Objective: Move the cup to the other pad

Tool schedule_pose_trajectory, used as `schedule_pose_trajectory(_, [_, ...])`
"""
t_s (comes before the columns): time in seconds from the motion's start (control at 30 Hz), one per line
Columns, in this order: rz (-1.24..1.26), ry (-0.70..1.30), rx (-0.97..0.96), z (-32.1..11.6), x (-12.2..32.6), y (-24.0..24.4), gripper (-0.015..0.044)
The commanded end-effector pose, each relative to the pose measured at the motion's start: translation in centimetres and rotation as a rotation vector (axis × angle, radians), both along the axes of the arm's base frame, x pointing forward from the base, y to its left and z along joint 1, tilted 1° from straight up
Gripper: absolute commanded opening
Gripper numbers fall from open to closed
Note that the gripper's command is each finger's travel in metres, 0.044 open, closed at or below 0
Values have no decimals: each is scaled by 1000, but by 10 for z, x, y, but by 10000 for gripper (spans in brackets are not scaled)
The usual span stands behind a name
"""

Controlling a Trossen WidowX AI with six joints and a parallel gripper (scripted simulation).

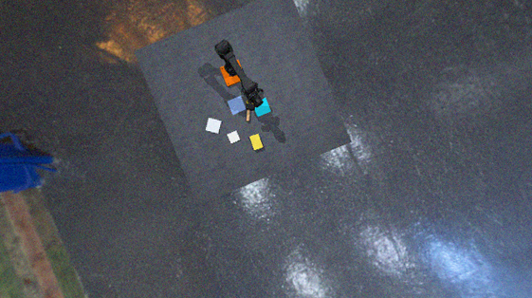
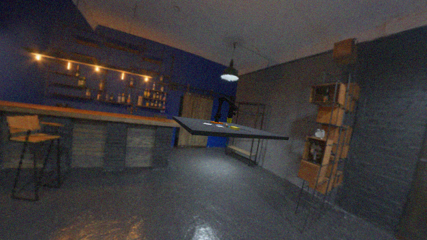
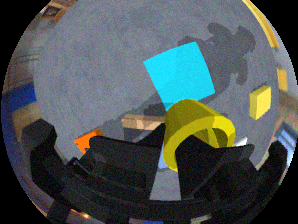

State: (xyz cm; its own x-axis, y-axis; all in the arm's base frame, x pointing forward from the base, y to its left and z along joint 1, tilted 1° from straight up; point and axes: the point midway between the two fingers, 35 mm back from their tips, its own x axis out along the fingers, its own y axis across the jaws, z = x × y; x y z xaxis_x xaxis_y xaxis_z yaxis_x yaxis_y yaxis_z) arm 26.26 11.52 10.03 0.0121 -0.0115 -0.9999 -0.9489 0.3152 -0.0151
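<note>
The yellow cup point(image 3: 189, 114) point(image 2: 229, 120) is held above the table, over the wooden bar between the two pads. My gripper point(image 3: 168, 127) point(image 1: 250, 104) is shut on the cup's wall, one finger inside the cup and one outside. The cyan pad point(image 1: 263, 108) point(image 3: 181, 72) lies beyond the cup in the wrist view, with nothing on it. The periwinkle-blue pad point(image 1: 236, 105) lies on the other side of the gripper, mostly hidden in the wrist view. The marbles cannot be seen; fingers and wall hide much of the cup's inside.
A wooden bar point(image 1: 248, 115) point(image 3: 142, 121) lies between the pads, partly under the gripper and cup. A yellow block point(image 1: 256, 142) point(image 3: 259, 104) and two white squares, one larger point(image 1: 214, 125) and one smaller point(image 1: 234, 137), lie farther out. An orange plate point(image 1: 229, 78) point(image 3: 86, 142) is by the arm's base.
</note>
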Motion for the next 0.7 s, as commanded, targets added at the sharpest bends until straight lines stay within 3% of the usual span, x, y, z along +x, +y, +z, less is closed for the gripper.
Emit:
schedule_pose_trajectory(0.0, [-3,-2,2,1,3,11,0])
schedule_pose_trajectory(0.67, [-3,-3,5,4,15,55,0])
